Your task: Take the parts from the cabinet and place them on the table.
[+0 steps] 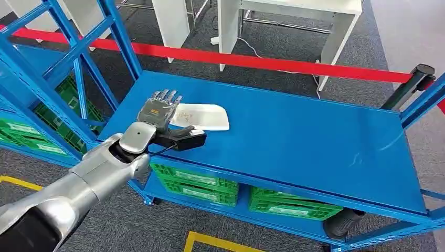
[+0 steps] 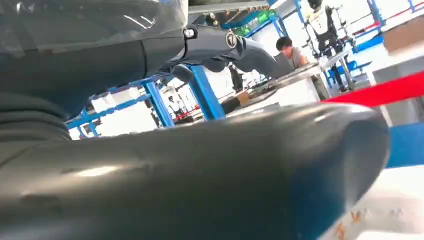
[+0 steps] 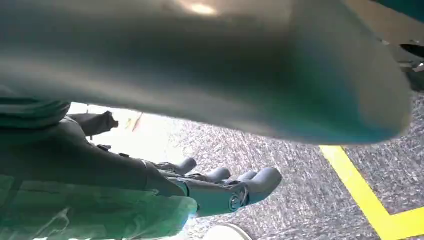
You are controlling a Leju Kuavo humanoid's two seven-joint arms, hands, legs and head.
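Blue table point(image 1: 294, 136) bearing white part point(image 1: 202, 116), left hand point(image 1: 157, 111) fingers spread above it, red barrier tape point(image 1: 252, 61), grey carpet point(image 1: 157, 31)

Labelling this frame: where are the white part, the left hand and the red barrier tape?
white part point(image 1: 207, 116), head view, middle of its flat top.
left hand point(image 1: 159, 111), head view, back of the hand.
red tape point(image 1: 273, 63), head view, mid-span.

Green crates point(image 1: 199, 181) under the tabletop; red barrier tape point(image 1: 262, 62) beyond; white furniture point(image 1: 294, 21) far; yellow floor lines point(image 1: 210, 242) near.
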